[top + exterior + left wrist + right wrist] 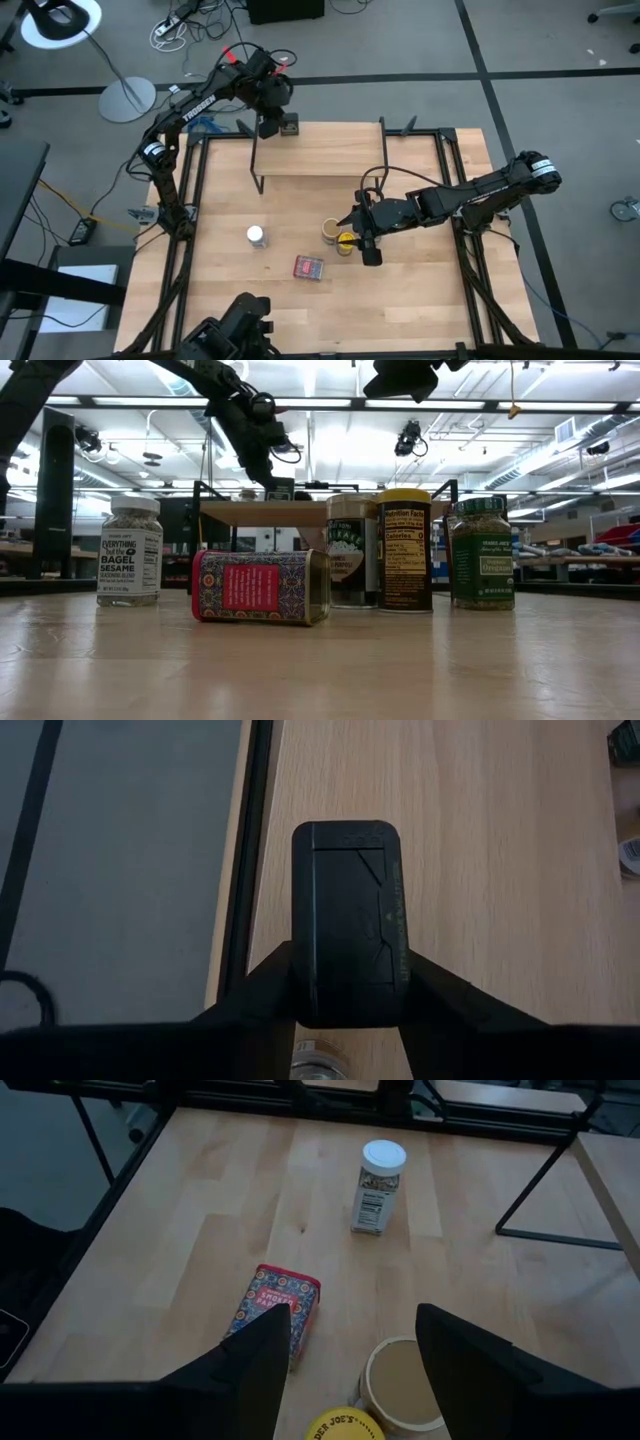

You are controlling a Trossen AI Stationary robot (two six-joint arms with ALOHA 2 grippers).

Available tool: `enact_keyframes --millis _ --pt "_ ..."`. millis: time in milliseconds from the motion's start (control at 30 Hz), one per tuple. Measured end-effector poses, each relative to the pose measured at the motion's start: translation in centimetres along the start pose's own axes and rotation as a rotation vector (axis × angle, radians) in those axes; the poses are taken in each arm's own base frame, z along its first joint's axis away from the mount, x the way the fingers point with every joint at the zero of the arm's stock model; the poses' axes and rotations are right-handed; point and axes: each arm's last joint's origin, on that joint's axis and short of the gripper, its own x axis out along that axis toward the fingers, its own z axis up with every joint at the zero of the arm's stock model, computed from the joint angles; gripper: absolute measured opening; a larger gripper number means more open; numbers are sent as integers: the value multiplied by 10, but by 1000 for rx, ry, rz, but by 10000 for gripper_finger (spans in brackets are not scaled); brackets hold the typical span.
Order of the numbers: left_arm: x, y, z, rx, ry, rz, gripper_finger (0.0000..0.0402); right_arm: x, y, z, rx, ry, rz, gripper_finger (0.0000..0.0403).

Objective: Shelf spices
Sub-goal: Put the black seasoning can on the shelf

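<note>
A dark tin (350,910) sits between the fingers of my left gripper (275,125) over the far left end of the shelf (320,158), a low rack with a light wooden top. On the table in front of the shelf stand a white-lidded jar (256,236), a tan-capped jar (400,1380), a yellow-lidded jar (345,1428) and a green jar (482,552). A red tin (308,267) lies on its side. My right gripper (352,1315) hovers open above the tan-capped and yellow-lidded jars, touching nothing. My left gripper pinches the dark tin between its two fingers, one on each long side (300,960), near the end closest to the wrist. The fingers slant down from the far left. The tin stays upright; whether its bottom rests on the shelf board (480,870) is hidden.
The shelf's thin black legs (540,1200) stand on the table just behind the jars. A black frame (190,200) runs along the table's left and right sides. Free table lies between the white-lidded jar and the shelf.
</note>
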Motion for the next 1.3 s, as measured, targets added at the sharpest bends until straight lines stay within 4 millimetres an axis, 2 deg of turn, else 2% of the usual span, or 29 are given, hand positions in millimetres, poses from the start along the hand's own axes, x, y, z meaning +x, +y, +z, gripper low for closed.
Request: enact_keyframes --millis 233,633,1000,1300 --pt "0 -1 -1 -13 4 -10 155 0 0 0 0 0 0 215" --pt "0 -1 -1 -27 8 -4 158 0 0 0 0 0 0 215" --pt "-19 -1 10 -19 -13 21 159 0 0 0 -9 0 0 215" --pt "-19 -5 6 -39 26 -4 159 0 0 0 -10 0 0 215"
